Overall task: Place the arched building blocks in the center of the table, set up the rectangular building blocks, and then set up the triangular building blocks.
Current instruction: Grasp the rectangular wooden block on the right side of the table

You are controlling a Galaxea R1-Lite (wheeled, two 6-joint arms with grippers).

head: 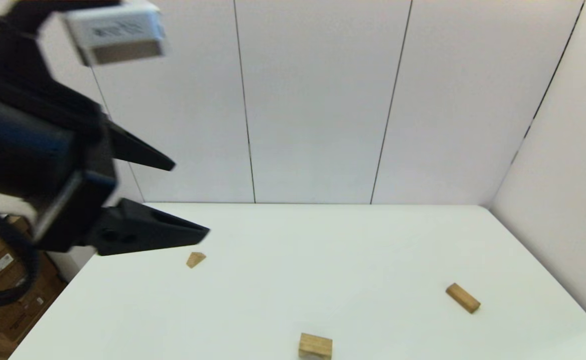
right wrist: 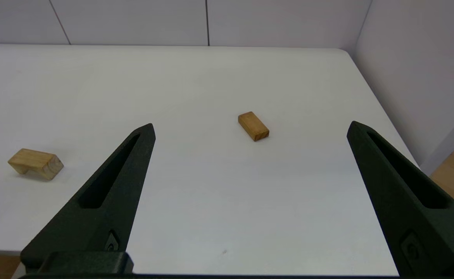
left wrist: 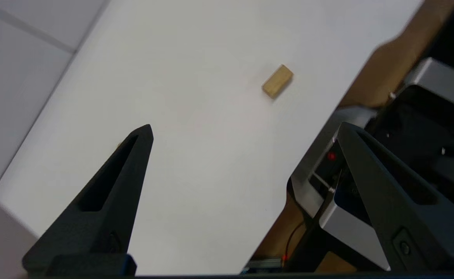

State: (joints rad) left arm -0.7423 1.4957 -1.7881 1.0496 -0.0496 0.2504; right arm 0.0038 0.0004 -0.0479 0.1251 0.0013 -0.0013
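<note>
The arched building blocks (head: 315,346) lie chunky, light-wood, near the table (head: 323,250) edge; left gripper (head: 190,197) wide, empty.

Loads of open white table (head: 323,260) here. Only three small blocks sit on it, well apart: triangular wedge (head: 195,259) mid-left, arched block (head: 316,346) bottom centre, rectangular bar (head: 463,298) lower right. The raised left gripper (head: 190,197), fingers spread, fills the left side above the wedge.

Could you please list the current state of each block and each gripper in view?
Chunky light-wood arched block: lying at the table's near edge.
Slim light-brown rectangular bar: lying flat, right side.
Small light-wood triangular wedge: resting, left side.
Left gripper: open, raised, empty.
Right gripper: open, empty.
</note>
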